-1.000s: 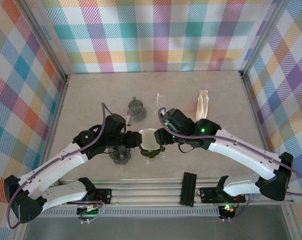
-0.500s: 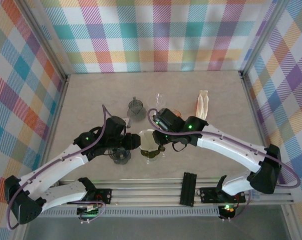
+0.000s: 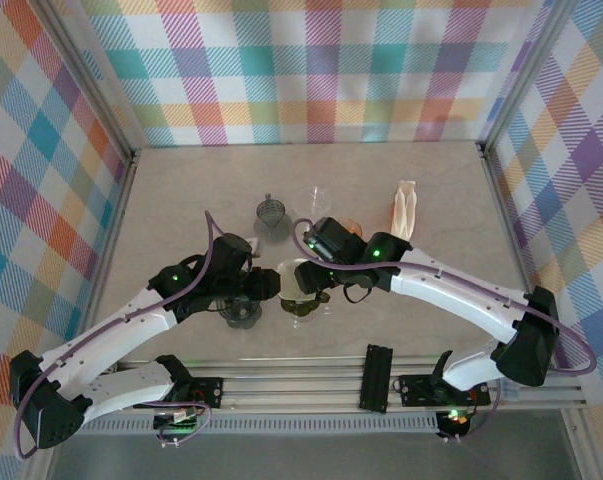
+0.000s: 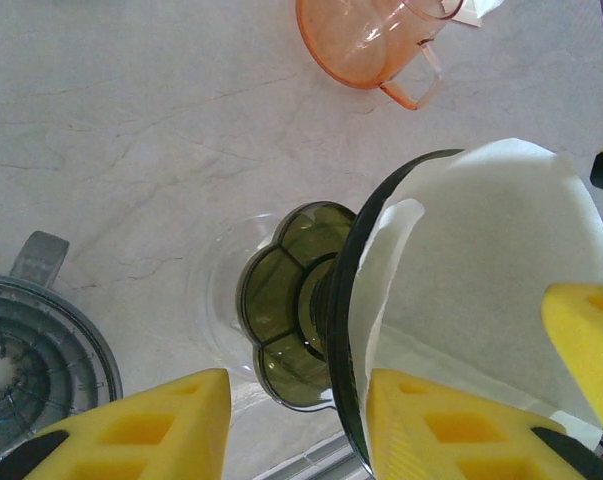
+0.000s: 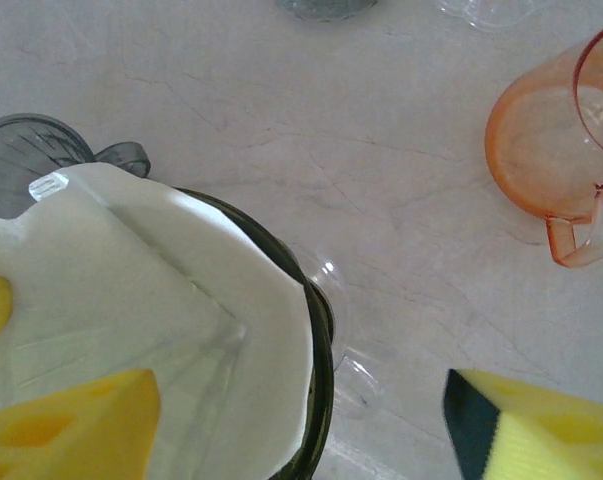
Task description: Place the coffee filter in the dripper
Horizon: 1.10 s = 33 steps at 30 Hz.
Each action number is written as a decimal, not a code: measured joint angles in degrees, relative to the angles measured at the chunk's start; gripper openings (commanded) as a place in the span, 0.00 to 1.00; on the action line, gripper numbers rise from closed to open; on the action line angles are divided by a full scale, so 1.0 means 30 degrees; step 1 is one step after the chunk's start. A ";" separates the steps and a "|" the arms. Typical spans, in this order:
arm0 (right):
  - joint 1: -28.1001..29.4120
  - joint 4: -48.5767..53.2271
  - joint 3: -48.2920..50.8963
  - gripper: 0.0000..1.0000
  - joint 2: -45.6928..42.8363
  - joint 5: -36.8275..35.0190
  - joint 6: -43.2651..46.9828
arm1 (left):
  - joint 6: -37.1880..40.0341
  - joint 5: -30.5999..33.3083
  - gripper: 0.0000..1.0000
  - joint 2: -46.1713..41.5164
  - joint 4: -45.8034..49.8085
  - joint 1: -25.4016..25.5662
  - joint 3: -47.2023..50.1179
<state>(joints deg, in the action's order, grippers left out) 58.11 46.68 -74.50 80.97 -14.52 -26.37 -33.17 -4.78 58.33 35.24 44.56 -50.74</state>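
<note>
Right gripper (image 5: 296, 400) stands spread wide, one finger over the coffee filter (image 5: 131, 290), one outside the dripper (image 5: 326, 320); left gripper (image 4: 296, 400) is only part open beside it. Filter sits in the dripper, mouth up, tip down, axis near upright. Thin, light paper, likely to crumple: pinch its top edge gently

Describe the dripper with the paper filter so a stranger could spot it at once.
On the pale table, look at the middle near the front edge. The dripper stands there, just right of a grey dripper. It alone is olive green and holds a white paper filter.
</note>
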 measured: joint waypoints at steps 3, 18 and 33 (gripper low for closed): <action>0.0000 0.0153 -0.0226 0.82 0.0160 0.0007 0.0095 | -0.0007 0.0000 0.41 0.0000 -0.0204 0.0000 0.0015; -0.0444 0.0823 -0.1282 0.82 0.3257 0.0080 0.0386 | 0.0000 -0.0007 0.40 0.0000 -0.0393 0.0000 0.0160; -0.0510 0.0787 -0.1253 0.82 0.4306 0.0073 0.0532 | -0.0080 -0.0015 0.41 0.0036 -0.0452 0.0000 0.0270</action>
<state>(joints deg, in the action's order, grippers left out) 56.58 49.04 -78.26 93.89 -14.31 -24.77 -33.41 -4.82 58.43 33.89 44.56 -49.93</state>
